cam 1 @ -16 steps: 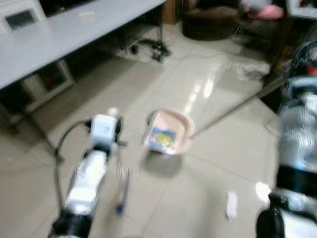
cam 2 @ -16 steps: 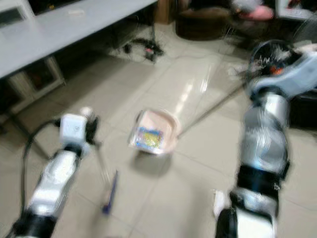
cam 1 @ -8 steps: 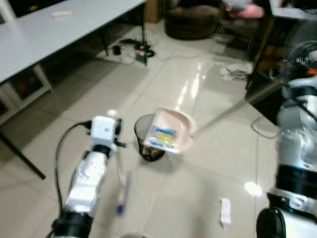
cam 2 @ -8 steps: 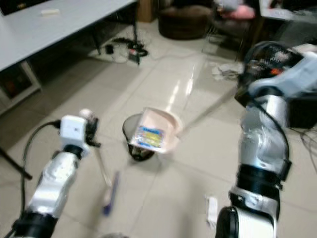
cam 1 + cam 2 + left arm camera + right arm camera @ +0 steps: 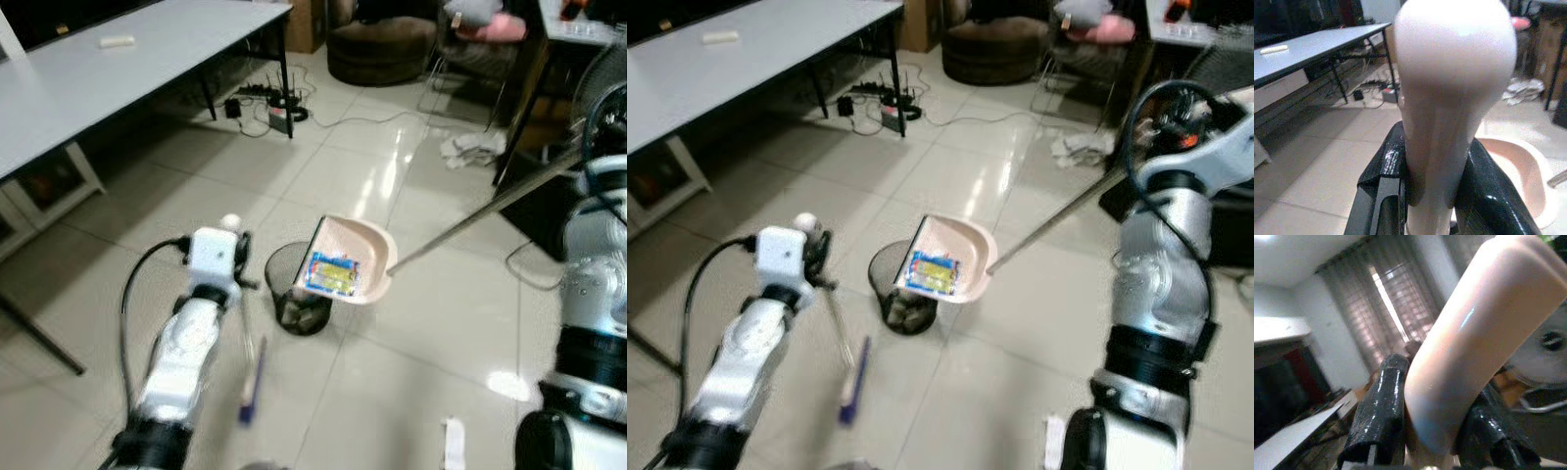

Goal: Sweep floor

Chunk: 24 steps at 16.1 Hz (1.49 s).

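On the tiled floor [image 5: 441,313], the right claw [image 5: 1430,431] pinches the dustpan handle [image 5: 1474,338], holding the dustpan [image 5: 353,259] above the bin [image 5: 294,294] for dumping; the left claw [image 5: 1430,196] pinches the broom handle [image 5: 1449,88], parked.

Glossy pale tiled floor [image 5: 411,323]. On it stand a black mesh waste bin [image 5: 294,294], a grey table [image 5: 98,78] on black legs, and a dark round pouf [image 5: 380,49]. Cables and a power strip [image 5: 269,103], crumpled paper [image 5: 470,147] and a small white scrap [image 5: 453,441] lie on the tiles.
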{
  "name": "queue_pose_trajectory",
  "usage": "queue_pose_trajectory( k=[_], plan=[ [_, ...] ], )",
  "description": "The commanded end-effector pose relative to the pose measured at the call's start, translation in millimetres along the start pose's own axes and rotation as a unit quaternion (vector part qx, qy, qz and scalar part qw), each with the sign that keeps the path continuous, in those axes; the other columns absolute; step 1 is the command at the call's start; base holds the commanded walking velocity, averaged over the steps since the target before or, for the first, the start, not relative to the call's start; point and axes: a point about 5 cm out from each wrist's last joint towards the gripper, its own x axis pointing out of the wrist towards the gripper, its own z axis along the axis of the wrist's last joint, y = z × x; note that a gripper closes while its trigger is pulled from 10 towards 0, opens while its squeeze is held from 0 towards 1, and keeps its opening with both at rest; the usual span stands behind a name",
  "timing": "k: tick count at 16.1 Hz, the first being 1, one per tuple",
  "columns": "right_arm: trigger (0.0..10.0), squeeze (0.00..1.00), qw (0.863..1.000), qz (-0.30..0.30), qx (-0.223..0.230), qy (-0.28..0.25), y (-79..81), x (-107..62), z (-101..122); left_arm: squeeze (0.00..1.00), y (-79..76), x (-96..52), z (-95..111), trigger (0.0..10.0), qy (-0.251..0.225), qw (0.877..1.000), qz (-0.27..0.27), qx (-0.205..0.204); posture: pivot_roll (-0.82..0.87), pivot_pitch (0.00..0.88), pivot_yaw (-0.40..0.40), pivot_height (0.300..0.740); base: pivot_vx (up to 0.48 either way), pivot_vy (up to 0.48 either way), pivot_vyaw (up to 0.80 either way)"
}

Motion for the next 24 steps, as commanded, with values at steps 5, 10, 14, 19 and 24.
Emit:
queue_pose_trajectory(
  k=[5, 10, 14, 19, 24],
  plan=[
    [10.0, 0.00, 0.999, 0.034, 0.018, -0.028, 12.7, 0.4, 11, 0.00, 2.5, 3.1, 12, 10.0, -0.028, 1.000, 0.003, 0.013, 0.00, 0.000, 0.050, 0.740, 0.423, 0.000, 0.00],
    [10.0, 0.00, 0.993, 0.105, -0.031, -0.043, 27.6, -2.4, 8, 0.00, 4.0, 3.3, 12, 10.0, -0.026, 1.000, 0.004, 0.016, 0.00, 0.000, 0.053, 0.740, 0.422, 0.000, 0.00],
    [10.0, 0.00, 0.973, 0.196, -0.104, -0.070, 46.7, -7.7, 2, 0.00, 4.8, 5.1, 13, 10.0, -0.027, 0.999, 0.004, 0.020, 0.01, 0.000, 0.060, 0.740, 0.417, 0.000, 0.00],
    [10.0, 0.00, 0.953, 0.274, -0.103, -0.081, 68.2, -19.1, -13, 0.00, 4.0, 7.4, 16, 10.0, -0.028, 0.999, 0.006, 0.023, 0.01, 0.000, 0.061, 0.740, 0.385, 0.000, 0.00],
    [10.0, 0.00, 0.938, 0.311, -0.127, -0.088, 80.8, -24.6, -29, 0.00, 6.6, 8.6, 16, 10.0, -0.026, 0.999, 0.013, 0.033, 0.02, 0.000, 0.062, 0.740, 0.244, 0.000, 0.00]
  ],
)
